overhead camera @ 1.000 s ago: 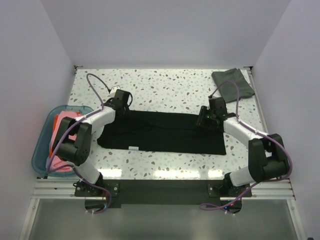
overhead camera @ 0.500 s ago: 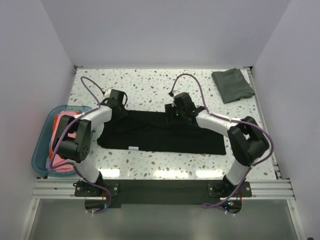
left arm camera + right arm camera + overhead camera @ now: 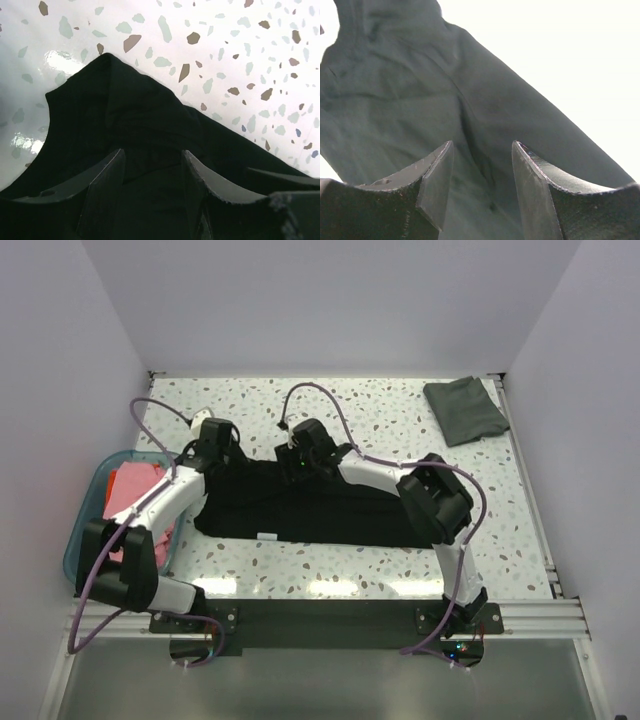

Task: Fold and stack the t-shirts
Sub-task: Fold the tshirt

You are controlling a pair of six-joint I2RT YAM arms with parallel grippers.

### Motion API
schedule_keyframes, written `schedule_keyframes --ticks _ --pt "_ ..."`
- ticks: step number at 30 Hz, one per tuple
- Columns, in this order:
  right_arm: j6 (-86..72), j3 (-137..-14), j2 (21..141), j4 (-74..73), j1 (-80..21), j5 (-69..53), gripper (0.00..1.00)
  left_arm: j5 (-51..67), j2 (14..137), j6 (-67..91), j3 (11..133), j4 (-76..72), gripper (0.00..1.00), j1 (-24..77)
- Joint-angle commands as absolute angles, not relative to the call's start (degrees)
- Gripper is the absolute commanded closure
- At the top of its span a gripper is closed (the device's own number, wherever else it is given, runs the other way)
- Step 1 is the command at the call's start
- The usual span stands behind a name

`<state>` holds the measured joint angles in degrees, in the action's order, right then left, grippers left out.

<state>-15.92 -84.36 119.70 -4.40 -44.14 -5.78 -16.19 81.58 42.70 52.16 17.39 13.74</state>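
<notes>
The black t-shirt (image 3: 330, 510) lies folded into a long strip across the middle of the table, its white neck label (image 3: 267, 535) at the near edge. My left gripper (image 3: 217, 448) is over the strip's far left corner. In the left wrist view it (image 3: 152, 152) is open, jaws apart above the black cloth (image 3: 125, 110). My right gripper (image 3: 302, 460) reaches left to the strip's far edge. In the right wrist view it (image 3: 483, 145) is open over creased black cloth (image 3: 410, 100). A folded dark grey-green t-shirt (image 3: 465, 410) lies at the back right. Pink (image 3: 130, 485) and orange-red shirts sit in the tub.
The translucent teal tub (image 3: 88, 530) stands on the table's left edge beside the left arm. The right arm stretches across the black strip from right to left. Purple cables loop above both wrists. White walls close in the table on three sides.
My right gripper has swung left along the shirt's far edge, from its right end to left of the middle. My left gripper has shifted a little left and back.
</notes>
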Motion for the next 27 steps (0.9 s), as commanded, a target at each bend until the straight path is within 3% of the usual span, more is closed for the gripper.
schedule_keyframes --ticks 1,10,12,16,27 --pt "-14.24 -89.99 122.43 -3.16 -44.82 -6.85 0.46 -15.03 77.61 43.42 51.85 18.36 0.46 12.92" --pt "-15.64 -94.83 126.91 -4.40 -45.97 -7.82 0.47 -13.89 75.76 41.66 52.38 18.63 0.46 11.16" --pt "-16.26 -94.57 127.09 -3.70 -46.14 -8.08 0.50 -13.54 75.67 41.57 51.77 18.20 0.46 10.81" --pt "-17.75 -93.17 126.91 -2.03 -46.41 -8.96 0.67 -13.18 75.67 41.48 50.89 17.49 0.46 10.37" --pt "-20.83 -85.17 120.77 5.18 -46.76 -9.05 0.78 -13.62 76.55 42.97 48.43 16.18 0.46 9.93"
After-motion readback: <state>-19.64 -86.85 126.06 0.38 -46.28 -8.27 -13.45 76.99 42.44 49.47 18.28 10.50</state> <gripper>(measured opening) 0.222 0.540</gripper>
